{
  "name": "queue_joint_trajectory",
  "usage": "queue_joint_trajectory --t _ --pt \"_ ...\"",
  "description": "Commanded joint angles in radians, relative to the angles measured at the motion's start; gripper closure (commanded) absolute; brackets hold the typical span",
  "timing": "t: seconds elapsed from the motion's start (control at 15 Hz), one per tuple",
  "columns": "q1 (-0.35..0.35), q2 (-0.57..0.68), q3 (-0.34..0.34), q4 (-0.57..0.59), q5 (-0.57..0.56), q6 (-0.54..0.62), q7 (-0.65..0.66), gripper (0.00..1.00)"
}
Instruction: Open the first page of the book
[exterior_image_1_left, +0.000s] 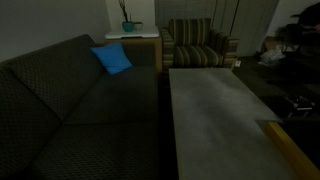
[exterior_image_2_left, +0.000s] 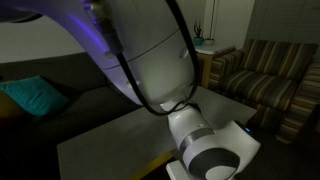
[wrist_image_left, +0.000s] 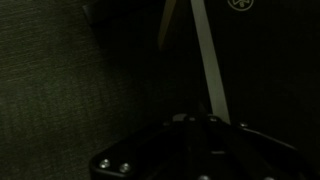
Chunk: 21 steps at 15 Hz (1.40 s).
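The hand (wrist_image_left: 190, 128) shows only as a dark housing at the bottom of the wrist view, so I cannot tell whether its fingers are apart or together. Ahead of it run a thin pale strip (wrist_image_left: 208, 60) and a tan strip (wrist_image_left: 167, 27), too dim to identify. In an exterior view the large, thin, yellow-edged black book (exterior_image_1_left: 290, 147) lies flat at the near corner of the long grey table (exterior_image_1_left: 215, 110), its visible edge running slantwise there.
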Motion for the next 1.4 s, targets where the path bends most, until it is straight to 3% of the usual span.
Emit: queue_joint_trajectory --t 0.0,0.6,1.33 --pt "-0.047 -0.001 0.046 0.026 0.039 -0.075 -0.083 1.00" --pt "-0.108 -0.003 0.116 0.063 0.109 -0.229 -0.257 1.00" --pt "-0.062 -0.004 0.173 0.167 0.118 -0.330 -0.364 1.00"
